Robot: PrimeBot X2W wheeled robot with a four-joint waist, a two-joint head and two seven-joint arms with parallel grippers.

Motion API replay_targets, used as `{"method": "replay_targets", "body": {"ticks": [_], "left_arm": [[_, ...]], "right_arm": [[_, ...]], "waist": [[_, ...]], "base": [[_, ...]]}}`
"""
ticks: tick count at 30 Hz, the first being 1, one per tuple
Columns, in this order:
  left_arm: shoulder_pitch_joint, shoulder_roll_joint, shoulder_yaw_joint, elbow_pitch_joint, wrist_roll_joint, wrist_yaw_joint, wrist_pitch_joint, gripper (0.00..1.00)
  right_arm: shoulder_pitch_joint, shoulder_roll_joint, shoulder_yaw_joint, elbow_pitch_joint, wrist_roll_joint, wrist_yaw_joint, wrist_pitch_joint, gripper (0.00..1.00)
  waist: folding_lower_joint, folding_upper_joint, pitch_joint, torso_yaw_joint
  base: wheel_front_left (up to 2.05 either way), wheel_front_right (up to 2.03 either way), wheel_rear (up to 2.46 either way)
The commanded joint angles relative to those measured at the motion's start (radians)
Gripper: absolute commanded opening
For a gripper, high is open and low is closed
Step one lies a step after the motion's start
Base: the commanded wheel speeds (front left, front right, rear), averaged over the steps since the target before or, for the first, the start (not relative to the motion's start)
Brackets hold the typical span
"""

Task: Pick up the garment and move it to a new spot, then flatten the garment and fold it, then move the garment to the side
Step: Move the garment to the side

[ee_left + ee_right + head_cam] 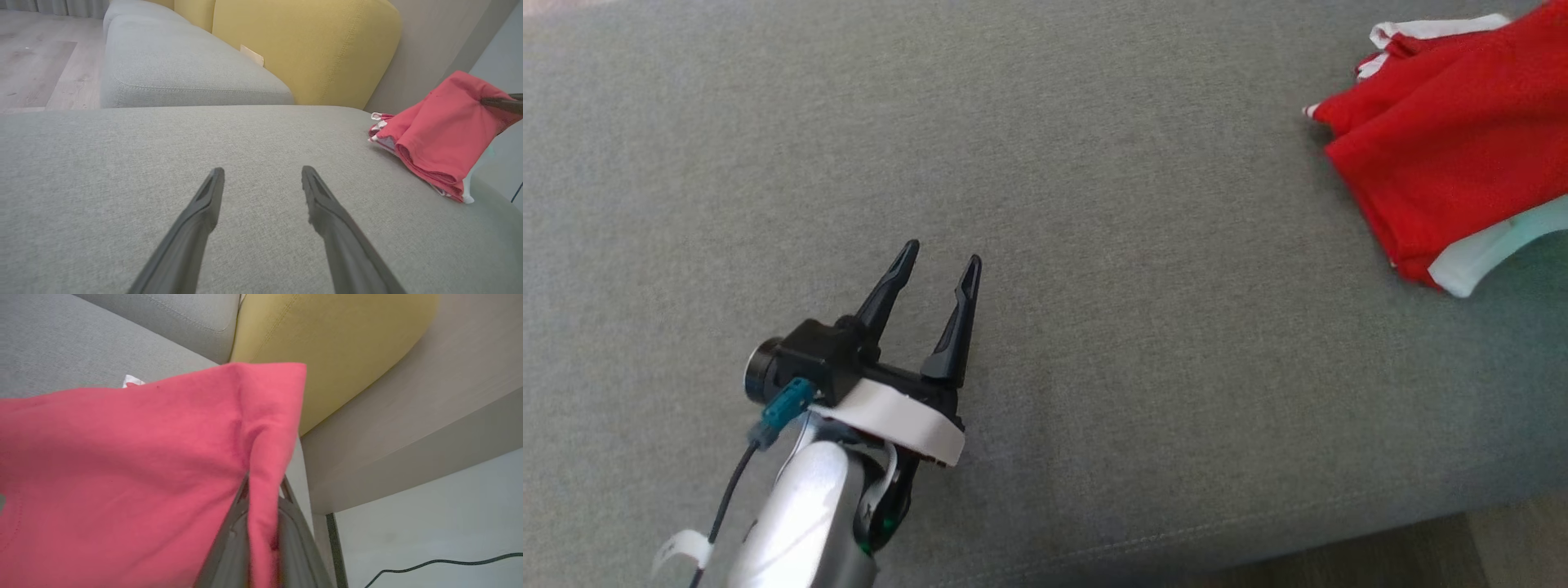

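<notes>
You are looking down at a broad grey sofa seat (1094, 163), with a second grey cushion (184, 61) beyond it in the left wrist view. A yellow back cushion (306, 49) stands behind them against the wall.

The red garment (1462, 147), with white trim at its edges, is bunched at the far right end of the seat, near the yellow cushion. Part of it rests on the grey fabric, and one red fold is drawn up off it.

Your right gripper (263, 490) has that fold. In its wrist view the two dark fingers are nearly together, with a strip of red cloth pinched between them.

Your left gripper (941, 253) is well apart from the garment, over the bare middle of the seat. Its jaws stand wide with nothing between them. You cannot tell from these views whether its tips touch the fabric.

A thin dark cable (441, 563) lies on the pale floor beside the sofa.
</notes>
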Motion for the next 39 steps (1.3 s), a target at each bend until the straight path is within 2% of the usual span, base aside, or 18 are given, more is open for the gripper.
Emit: {"method": "replay_targets", "body": {"ticks": [1, 5, 6, 7, 16, 24, 33, 39], "left_arm": [[-0.033, 0.005, 0.033, -0.030, 0.006, -0.003, -0.012, 1.00], [-0.034, 0.005, 0.038, -0.030, 0.009, -0.007, -0.012, 1.00], [-0.035, 0.005, 0.039, -0.031, 0.009, -0.008, -0.012, 1.00], [-0.036, 0.005, 0.040, -0.030, 0.010, -0.009, -0.012, 1.00], [-0.034, 0.005, 0.049, -0.017, 0.006, -0.013, -0.012, 1.00], [-0.012, 0.005, 0.055, -0.016, -0.015, -0.002, -0.012, 1.00], [0.035, 0.005, 0.077, -0.032, -0.029, 0.026, -0.012, 1.00], [0.079, 0.005, 0.095, -0.058, -0.030, 0.045, -0.012, 1.00]], "right_arm": [[0.026, -0.012, -0.013, -0.022, -0.005, -0.001, 0.011, 0.00], [0.053, 0.016, -0.051, -0.020, -0.009, -0.001, 0.064, 0.00], [0.057, 0.022, -0.062, -0.024, -0.012, -0.001, 0.071, 0.27], [0.060, 0.029, -0.076, -0.029, -0.014, -0.001, 0.076, 1.00], [0.075, 0.080, -0.139, -0.112, -0.059, -0.001, 0.115, 1.00], [0.082, 0.181, -0.132, -0.249, -0.091, -0.001, 0.098, 1.00], [0.152, 0.374, -0.082, -0.378, -0.031, -0.001, -0.021, 1.00], [0.267, 0.542, -0.104, -0.373, -0.021, -0.001, -0.166, 1.00]], "waist": [[-0.0001, 0.0000, 0.005, 0.007], [-0.0001, 0.0000, 0.011, 0.016], [-0.0001, 0.0000, 0.013, 0.018], [-0.0001, 0.0000, 0.014, 0.020], [-0.0001, 0.0000, -0.014, 0.032], [-0.0001, 0.0000, -0.094, 0.054], [-0.0001, 0.0000, -0.192, 0.101], [-0.0001, 0.0000, -0.244, 0.144]], "base": [[0.00, 0.00, 0.00], [0.00, 0.00, 0.00], [0.00, 0.00, 0.00], [0.00, 0.00, 0.00], [0.00, 0.00, 0.00], [0.00, 0.00, 0.00], [0.00, 0.00, 0.00], [0.00, 0.00, 0.00]]}}
